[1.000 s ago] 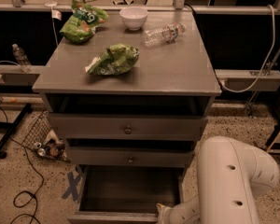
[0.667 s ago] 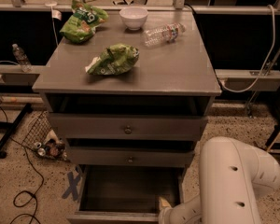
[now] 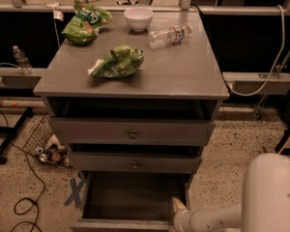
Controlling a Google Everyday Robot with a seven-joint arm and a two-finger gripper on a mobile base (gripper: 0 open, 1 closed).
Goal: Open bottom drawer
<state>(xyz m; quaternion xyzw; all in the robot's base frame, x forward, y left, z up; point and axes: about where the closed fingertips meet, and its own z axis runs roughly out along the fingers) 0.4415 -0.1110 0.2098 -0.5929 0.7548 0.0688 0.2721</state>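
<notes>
The bottom drawer [image 3: 130,197] gapes, claw [image 3: 178,208] at its front-right corner, grip state unclear

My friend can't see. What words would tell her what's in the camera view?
The bottom drawer of the grey cabinet is pulled out, with the robot's gripper at its front right corner. On top lie two green bags, a white bowl and a plastic bottle.

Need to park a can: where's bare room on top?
The top's front right, bordered by near bag, bottle and front edge. Back is crowded: far bag, bowl, bottle. The gripper is low at the bottom drawer's right front.
</notes>
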